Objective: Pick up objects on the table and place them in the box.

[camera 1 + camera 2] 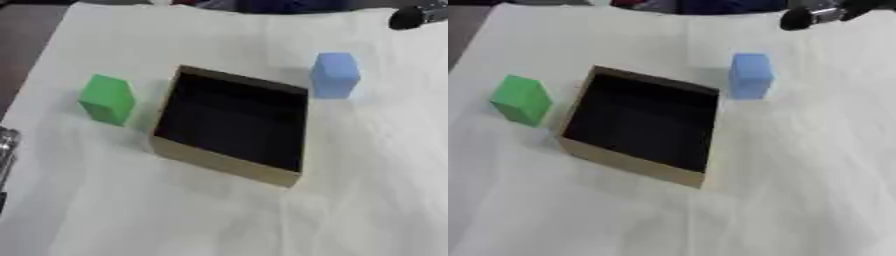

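Right eye view shows the box open and dark inside, at the middle of the white-covered counter. A green block stands just left of it, a blue block near its far right corner. The right hand enters top right; I cannot tell how its fingers are set.

Green block, blue block, tan box with black inside, white tablecloth.

Soft, even light, both views blurred, faint shadows beside the box on the white cloth
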You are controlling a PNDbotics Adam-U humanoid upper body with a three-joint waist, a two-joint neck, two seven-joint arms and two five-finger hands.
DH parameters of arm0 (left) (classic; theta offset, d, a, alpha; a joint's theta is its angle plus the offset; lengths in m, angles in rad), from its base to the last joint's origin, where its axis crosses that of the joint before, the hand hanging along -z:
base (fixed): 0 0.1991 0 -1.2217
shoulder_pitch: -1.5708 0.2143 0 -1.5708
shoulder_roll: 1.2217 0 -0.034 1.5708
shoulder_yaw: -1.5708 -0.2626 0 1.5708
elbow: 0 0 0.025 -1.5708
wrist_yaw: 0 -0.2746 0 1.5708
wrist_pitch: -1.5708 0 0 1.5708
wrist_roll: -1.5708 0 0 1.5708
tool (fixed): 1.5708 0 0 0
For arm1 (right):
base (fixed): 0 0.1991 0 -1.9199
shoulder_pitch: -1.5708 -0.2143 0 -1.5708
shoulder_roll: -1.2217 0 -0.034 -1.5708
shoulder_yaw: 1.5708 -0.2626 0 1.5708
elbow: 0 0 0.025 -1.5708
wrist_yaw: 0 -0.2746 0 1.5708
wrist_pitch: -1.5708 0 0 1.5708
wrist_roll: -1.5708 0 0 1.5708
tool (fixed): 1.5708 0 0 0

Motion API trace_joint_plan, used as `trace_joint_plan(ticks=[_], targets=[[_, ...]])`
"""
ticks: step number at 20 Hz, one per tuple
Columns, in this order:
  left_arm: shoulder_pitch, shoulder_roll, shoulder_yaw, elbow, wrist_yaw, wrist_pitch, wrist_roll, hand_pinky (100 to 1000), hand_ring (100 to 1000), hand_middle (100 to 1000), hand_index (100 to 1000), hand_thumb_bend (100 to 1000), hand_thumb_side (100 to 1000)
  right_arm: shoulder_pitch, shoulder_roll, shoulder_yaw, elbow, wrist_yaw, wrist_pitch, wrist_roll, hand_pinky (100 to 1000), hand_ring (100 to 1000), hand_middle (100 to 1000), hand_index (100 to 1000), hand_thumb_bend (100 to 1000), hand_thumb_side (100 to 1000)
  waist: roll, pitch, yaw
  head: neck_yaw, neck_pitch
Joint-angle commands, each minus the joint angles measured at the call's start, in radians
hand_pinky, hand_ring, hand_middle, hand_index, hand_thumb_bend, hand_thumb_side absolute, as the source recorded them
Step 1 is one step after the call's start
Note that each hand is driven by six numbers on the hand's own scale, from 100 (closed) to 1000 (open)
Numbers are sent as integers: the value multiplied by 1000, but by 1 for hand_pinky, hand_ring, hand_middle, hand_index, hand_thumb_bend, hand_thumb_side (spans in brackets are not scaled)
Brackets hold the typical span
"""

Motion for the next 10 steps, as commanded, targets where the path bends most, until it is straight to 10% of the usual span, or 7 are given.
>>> trace_joint_plan(ticks=[1,10], targets=[[-12,18,0,-16,3,-1,-7,754,747,719,797,157,1000,-37,19,5,42,35,-23,-29,1000,1000,1000,1000,737,991,2,-28,4,-10,-10],[-19,13,-2,-16,7,3,-11,754,748,719,797,156,1000,-60,82,9,137,141,-97,-15,1000,1000,931,991,837,863,0,-25,12,-20,-15]])
